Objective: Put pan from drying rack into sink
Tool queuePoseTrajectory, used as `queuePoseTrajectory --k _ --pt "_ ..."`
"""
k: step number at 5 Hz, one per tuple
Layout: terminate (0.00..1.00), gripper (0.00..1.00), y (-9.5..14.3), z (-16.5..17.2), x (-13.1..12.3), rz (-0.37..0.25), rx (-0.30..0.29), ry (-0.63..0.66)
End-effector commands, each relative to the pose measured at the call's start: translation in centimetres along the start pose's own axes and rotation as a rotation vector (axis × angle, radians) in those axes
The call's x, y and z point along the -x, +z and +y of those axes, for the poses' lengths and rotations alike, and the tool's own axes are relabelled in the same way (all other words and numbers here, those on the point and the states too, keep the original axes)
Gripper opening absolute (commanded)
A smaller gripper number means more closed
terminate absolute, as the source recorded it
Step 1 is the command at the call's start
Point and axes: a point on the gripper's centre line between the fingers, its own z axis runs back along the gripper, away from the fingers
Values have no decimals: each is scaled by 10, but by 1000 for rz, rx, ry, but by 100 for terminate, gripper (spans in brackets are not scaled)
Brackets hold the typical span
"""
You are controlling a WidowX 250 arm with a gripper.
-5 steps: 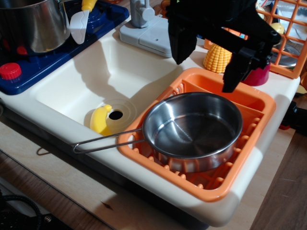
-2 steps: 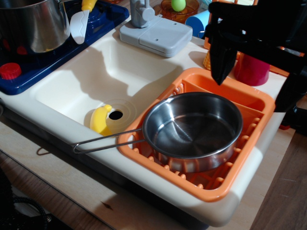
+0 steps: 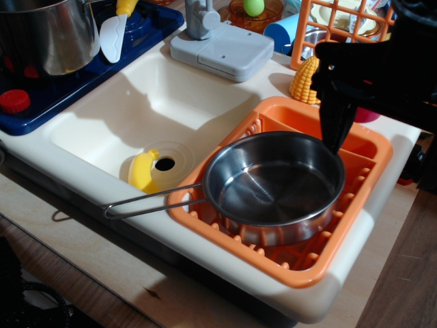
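With the shallow round shiny steel pan resting in the orange plastic drying rack, its far rim under one finger of the black pincer, whose opening cannot be told, grasp that rim before lifting toward the cream-white basin sink.

**Black arm enters at 3 o'clock**

The arm reaches in from the 3 o'clock edge, its dark bulk filling the upper right corner. The gripper points down toward 6 o'clock. Only one finger shows clearly, tapering to a tip; how the jaws stand cannot be told.
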Motion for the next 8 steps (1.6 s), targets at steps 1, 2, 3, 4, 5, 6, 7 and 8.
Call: queuePoseTrajectory --k 1,2,3,4,5,6,7,8 --pt "0 100 0 7 3 -11 18 24" --pt "0 100 -5 15 10 -17 25 39" --pt "0 100 -15 25 12 -40 65 38" --pt "0 100 -28 29 15 -39 94 76" --pt "0 0 -29 28 15 -31 82 100" --pt "0 0 -30 28 15 -34 77 110" --pt "0 0 -22 21 12 -19 63 119" --pt "0 0 -20 18 12 -21 42 117"
